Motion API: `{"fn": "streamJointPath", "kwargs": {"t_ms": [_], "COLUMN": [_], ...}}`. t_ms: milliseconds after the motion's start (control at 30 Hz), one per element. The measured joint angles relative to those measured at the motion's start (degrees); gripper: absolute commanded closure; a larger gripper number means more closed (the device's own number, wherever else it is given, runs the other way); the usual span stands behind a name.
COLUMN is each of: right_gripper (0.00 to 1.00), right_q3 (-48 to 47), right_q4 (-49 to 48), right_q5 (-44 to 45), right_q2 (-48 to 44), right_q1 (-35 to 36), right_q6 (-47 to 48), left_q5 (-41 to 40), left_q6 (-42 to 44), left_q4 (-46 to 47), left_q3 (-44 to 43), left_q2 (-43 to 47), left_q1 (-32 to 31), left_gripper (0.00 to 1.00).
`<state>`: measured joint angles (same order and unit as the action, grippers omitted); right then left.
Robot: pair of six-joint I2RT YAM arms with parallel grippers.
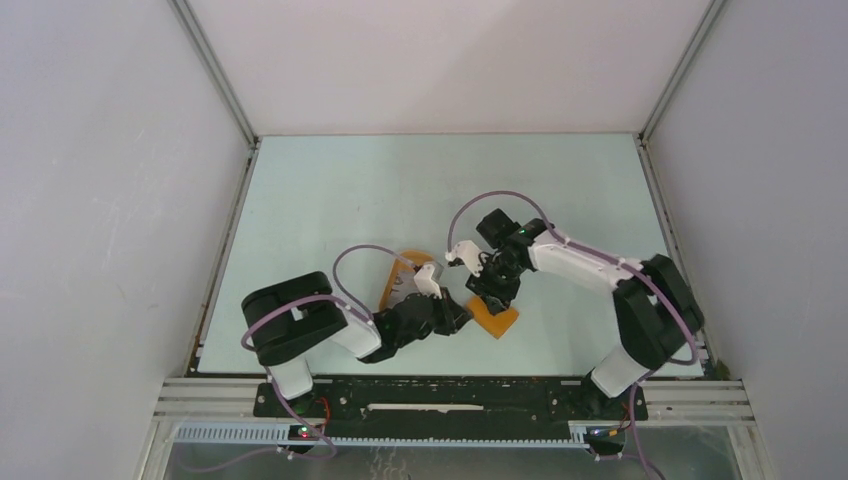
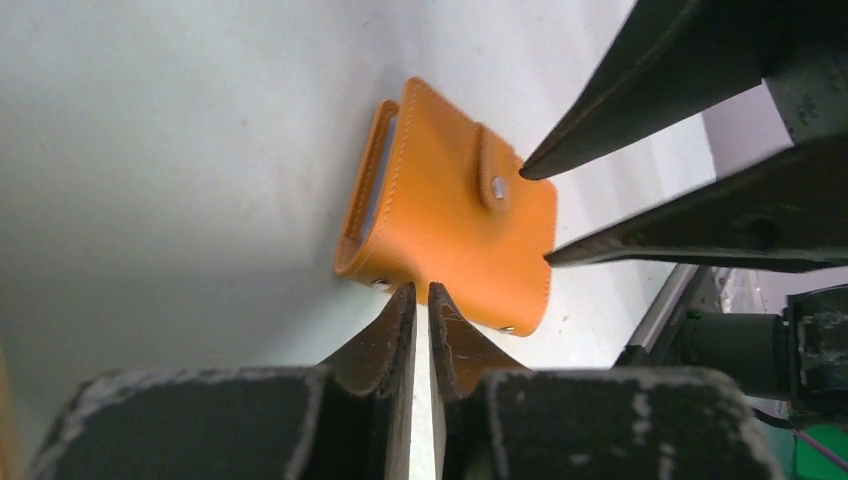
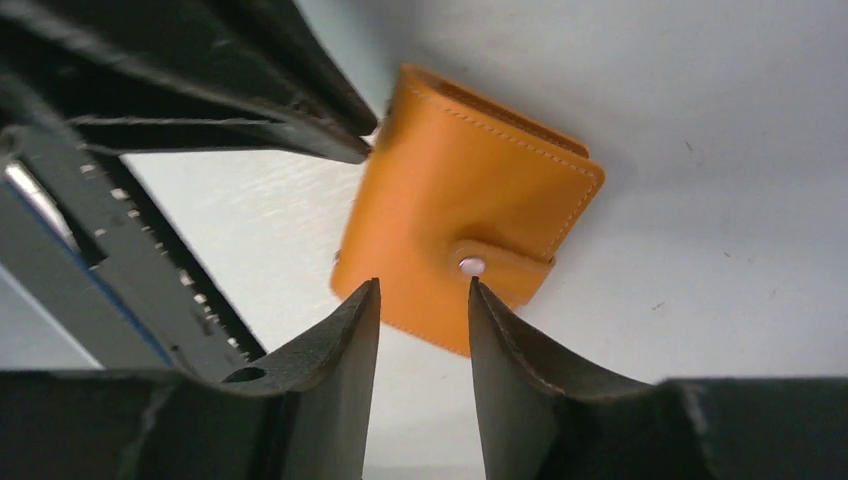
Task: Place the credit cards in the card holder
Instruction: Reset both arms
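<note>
Two-arm view, with the card holder lying closed on the table close to its near edge, about mid-width, between both tools. Its closure tab is folded over the face and the snap stud appears seated. The left wrist view shows a strip of blue-grey lining at the open side. The left gripper has its fingers drawn almost together, leaving only a thin slit. Their tips are right by one edge of the card holder with nothing pinched between them, and I cannot tell whether they touch that edge. The right gripper stands partly open and holds nothing, its tips hanging just off the tab side with the stud roughly in line with the gap. I can make out no credit cards in either wrist view. In the overhead view an orange tray shows behind the left arm, mostly hidden, and I cannot read its contents. I judge the step in hand to be work on the closure, with the card holder lying free on the table. If it has yet to be filled, my next move calls for closing the right fingers on the tab's free end and peeling it off the stud, while the left tool keeps the body from sliding.
</note>
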<state>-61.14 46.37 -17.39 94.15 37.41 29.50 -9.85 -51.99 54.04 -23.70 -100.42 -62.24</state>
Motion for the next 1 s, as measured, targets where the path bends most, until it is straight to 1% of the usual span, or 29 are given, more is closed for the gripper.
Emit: {"fn": "streamJointPath", "kwargs": {"t_ms": [33, 100, 167, 200, 233, 367, 400, 433, 500, 533, 633, 667, 767, 900, 1000], "right_gripper": [0.50, 0.47, 0.44, 0.41, 0.36, 0.25, 0.22, 0.18, 0.09, 0.02, 0.00, 0.00, 0.00, 0.00, 0.00], "right_q3": [0.3, 0.5, 0.5, 0.5, 0.5, 0.6, 0.7, 0.8, 0.9, 0.9, 1.1, 1.1, 0.3, -4.5, -7.3], "right_q4": [0.3, 0.9, 1.0, 1.0, 1.0, 0.5, 0.2, -0.2, -1.1, -1.6, -4.1, -5.4, -7.3, -7.3, -7.3], "right_q5": [-1.0, -3.3, -5.4, -6.4, -7.0, -9.5, -9.9, -10.3, -10.8, -11.0, -11.3, -11.3, -10.4, -10.4, -10.1], "right_q2": [-1.4, -5.5, -10.1, -12.6, -14.6, -23.1, -25.2, -27.5, -31.4, -33.3, -38.8, -41.0, -45.9, -47.7, -47.8], "right_q1": [-0.3, -1.3, -3.0, -4.3, -5.5, -11.4, -13.1, -14.8, -18.0, -19.5, -24.0, -25.9, -28.9, -29.2, -29.2], "right_q6": [0.3, 1.1, 1.6, 1.7, 1.8, 1.6, 1.5, 1.2, 0.6, -0.2, -3.2, -4.8, -9.2, -13.7, -18.3], "left_q5": [0.0, 0.0, 0.0, -0.1, -0.1, -1.5, -2.4, -3.6, -5.8, -7.3, -11.3, -12.5, -14.6, -15.3, -15.3], "left_q6": [0.5, 1.7, 3.3, 4.2, 5.4, 10.8, 12.9, 14.9, 18.4, 20.3, 24.7, 26.0, 28.7, 30.1, 30.6], "left_q4": [-0.6, -1.9, -3.8, -4.7, -6.3, -15.0, -19.1, -23.0, -31.3, -35.5, -45.3, -48.2, -55.0, -61.3, -65.5], "left_q3": [0.0, 0.0, 0.0, 0.0, 0.0, -0.1, -0.7, -1.6, -4.7, -6.6, -11.6, -12.9, -15.8, -18.8, -21.2], "left_q2": [0.9, 3.2, 6.6, 8.3, 10.7, 22.6, 26.4, 29.6, 34.6, 36.9, 43.4, 45.9, 53.0, 58.5, 60.9], "left_q1": [0.0, 0.0, 0.0, 0.0, 0.0, 0.0, 0.0, 0.0, 0.0, 0.0, 0.0, 0.0, 0.2, 1.2, 1.7], "left_gripper": [0.83, 0.76, 0.70, 0.68, 0.63, 0.47, 0.39, 0.34, 0.24, 0.19, 0.03, 0.01, 0.00, 0.00, 0.00]}}
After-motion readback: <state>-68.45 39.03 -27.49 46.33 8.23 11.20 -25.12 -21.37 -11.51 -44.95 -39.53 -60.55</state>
